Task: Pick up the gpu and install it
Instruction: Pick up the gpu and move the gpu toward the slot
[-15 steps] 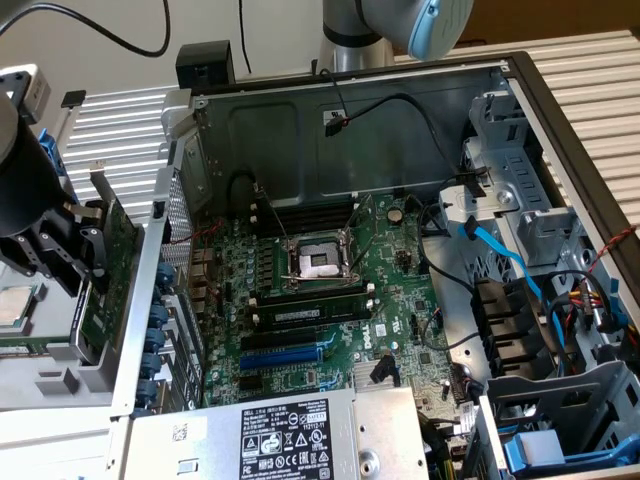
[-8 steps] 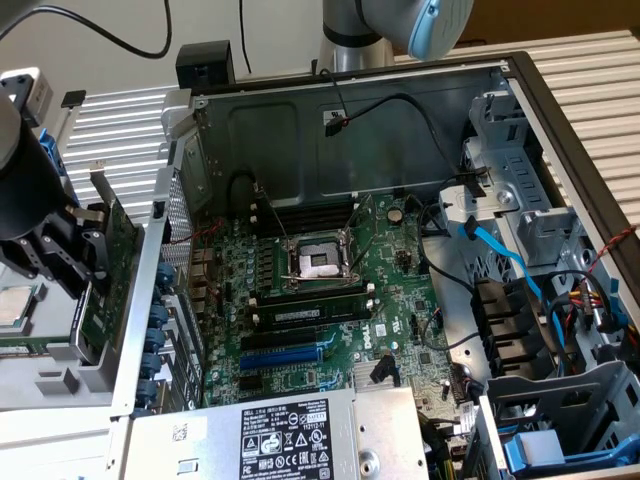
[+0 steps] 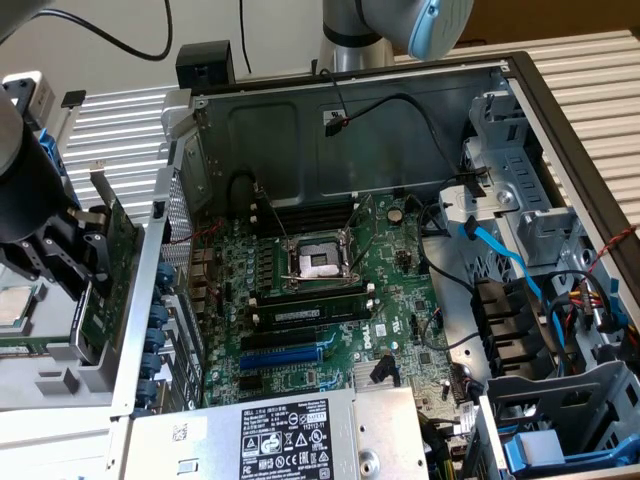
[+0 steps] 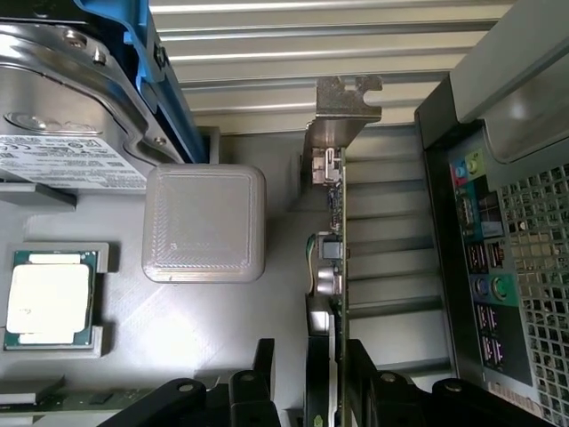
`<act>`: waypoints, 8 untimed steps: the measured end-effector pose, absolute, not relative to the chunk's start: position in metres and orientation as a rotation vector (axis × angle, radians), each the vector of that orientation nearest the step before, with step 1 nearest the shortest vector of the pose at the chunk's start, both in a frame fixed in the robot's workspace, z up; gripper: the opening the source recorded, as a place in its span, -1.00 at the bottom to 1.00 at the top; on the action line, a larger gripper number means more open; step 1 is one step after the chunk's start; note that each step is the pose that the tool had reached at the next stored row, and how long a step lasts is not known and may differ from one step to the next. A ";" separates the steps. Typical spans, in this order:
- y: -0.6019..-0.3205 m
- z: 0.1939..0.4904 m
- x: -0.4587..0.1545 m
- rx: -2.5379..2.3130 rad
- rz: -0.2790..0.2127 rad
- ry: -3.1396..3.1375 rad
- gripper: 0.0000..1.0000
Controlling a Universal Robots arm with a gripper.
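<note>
Exterior view: at the exterior view's left, the arm's gripper (image 3: 93, 238) is open around the gpu (image 3: 106, 290) just outside the open case (image 3: 145, 330). The power supply label (image 3: 298, 440) reads DELL.
Wrist view: the fingers (image 4: 260, 378) are open astride the edge-on card, its silver bracket (image 4: 343, 111) at the far end.

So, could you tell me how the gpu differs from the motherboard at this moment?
The gpu is a small card; the motherboard is far larger. The gpu stands on edge between the end effector's open fingers, outside the case on the exterior view's left; the motherboard lies flat inside the case. Both are green circuit boards.
</note>
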State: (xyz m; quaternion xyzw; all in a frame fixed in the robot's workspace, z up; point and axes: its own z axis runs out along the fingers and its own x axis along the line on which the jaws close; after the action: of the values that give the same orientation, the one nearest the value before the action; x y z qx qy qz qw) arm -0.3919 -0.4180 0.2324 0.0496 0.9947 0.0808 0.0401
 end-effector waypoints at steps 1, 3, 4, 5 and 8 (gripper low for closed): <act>-0.418 0.232 -0.392 0.152 0.248 3.048 -0.12; -0.418 0.232 -0.392 0.152 0.248 3.047 -0.12; -0.418 0.232 -0.392 0.152 0.248 3.047 -0.12; -0.418 0.232 -0.392 0.152 0.248 3.047 -0.12; -0.418 0.232 -0.392 0.152 0.248 3.047 -0.12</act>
State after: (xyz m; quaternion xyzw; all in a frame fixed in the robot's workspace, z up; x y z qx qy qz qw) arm -0.3918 -0.4180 0.2315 0.0496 0.9947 0.0809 0.0402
